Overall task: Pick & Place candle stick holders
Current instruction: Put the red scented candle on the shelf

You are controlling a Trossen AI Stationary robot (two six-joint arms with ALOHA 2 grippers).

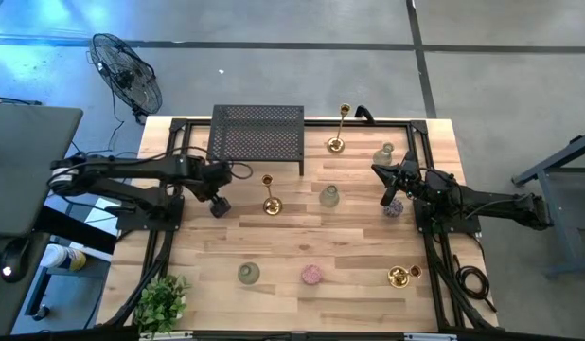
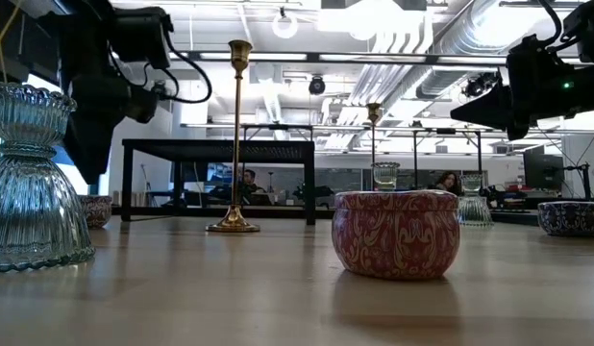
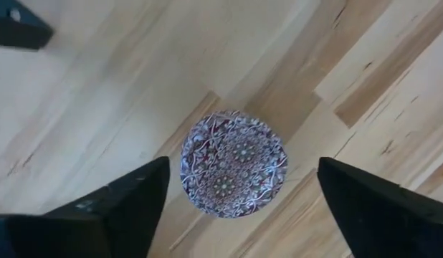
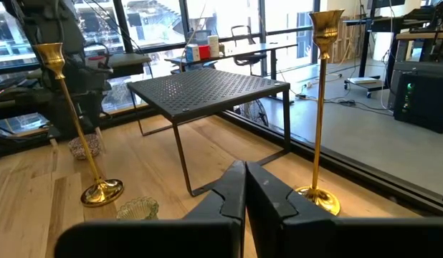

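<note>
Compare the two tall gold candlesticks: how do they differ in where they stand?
One candlestick stands on open table in front of the rack, nearer the left hand. The other candlestick stands beside the rack, by the far edge. Both are upright, slim and gold with round bases.

On the counter point(image 1: 302, 237), the mesh rack point(image 1: 257, 134) stands at the far edge, one tall candlestick point(image 1: 271, 197) in front of it, another point(image 1: 338, 131) to its right, and the plant point(image 1: 162, 301) at the near left corner.
</note>
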